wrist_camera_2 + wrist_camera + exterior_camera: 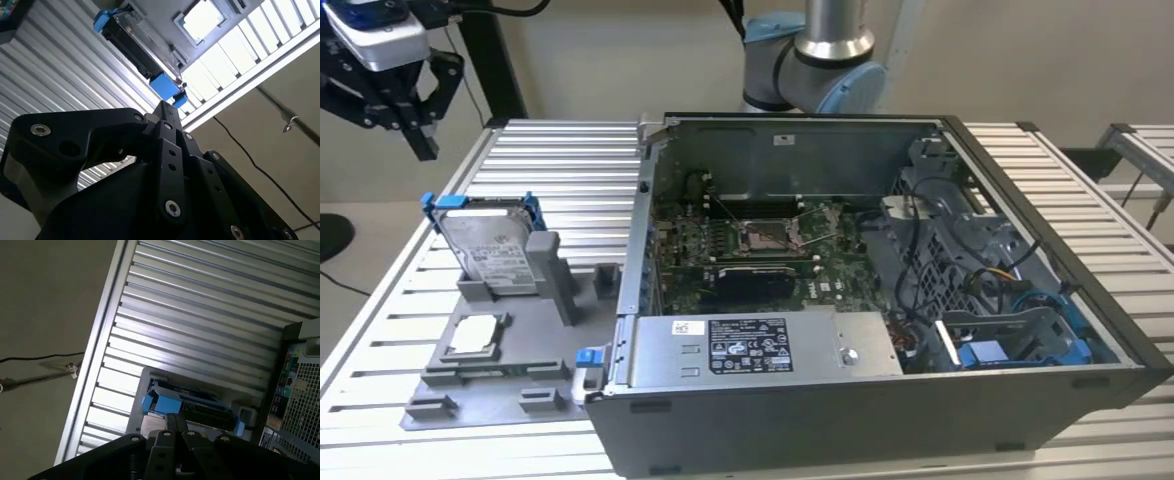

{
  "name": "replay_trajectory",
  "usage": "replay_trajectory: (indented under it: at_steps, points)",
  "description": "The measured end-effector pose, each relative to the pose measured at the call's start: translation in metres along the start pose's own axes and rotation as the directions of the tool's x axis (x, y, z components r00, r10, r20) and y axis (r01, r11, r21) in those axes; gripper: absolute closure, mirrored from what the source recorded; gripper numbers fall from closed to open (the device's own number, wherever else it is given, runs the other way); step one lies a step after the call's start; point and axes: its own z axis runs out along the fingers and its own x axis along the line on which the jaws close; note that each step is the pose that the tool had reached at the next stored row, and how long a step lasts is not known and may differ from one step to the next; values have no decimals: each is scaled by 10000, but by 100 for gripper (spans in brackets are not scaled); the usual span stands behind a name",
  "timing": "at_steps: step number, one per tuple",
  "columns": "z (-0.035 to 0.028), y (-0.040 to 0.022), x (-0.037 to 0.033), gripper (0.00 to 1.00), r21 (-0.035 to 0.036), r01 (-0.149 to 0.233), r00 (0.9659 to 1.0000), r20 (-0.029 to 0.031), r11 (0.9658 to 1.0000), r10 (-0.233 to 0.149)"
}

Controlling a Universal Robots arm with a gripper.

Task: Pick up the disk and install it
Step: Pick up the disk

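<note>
**A:** The gripper hangs high over the exterior view's left end of the table. The claw is clenched on nothing, I'd say, though the angle is poor.

**B:** And the disk?

**A:** Upright in its grey stand, blue frame around it. It's well apart from the claw and beside the open computer case. In the second wrist view the disk lies edge-on beyond the claw's tip.

**B:** So it's the approach. How do you do it well?

**A:** My judgement: centre over the top edge and square the jaws to the flat faces. Spread them wider than the frame and come down straight. Off-centre, it could twist in the stand.
</note>
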Motion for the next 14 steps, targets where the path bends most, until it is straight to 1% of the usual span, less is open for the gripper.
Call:
replay_trajectory:
  at_steps: [3, 5, 7, 9, 11, 14]
  points:
    - [0, 0, 0, 100, -11, 550, 9985, -27, 9985, -550]
    - [0, 0, 0, 100, -17, 919, 9958, -45, 9958, -919]
    - [0, 0, 0, 100, -20, 1259, 9920, -62, 9920, -1259]
    - [0, 0, 0, 100, -22, 1626, 9867, -83, 9867, -1626]
    - [0, 0, 0, 100, -25, 1990, 9799, -104, 9800, -1991]
    - [0, 0, 0, 100, -29, 2515, 9678, -136, 9679, -2515]
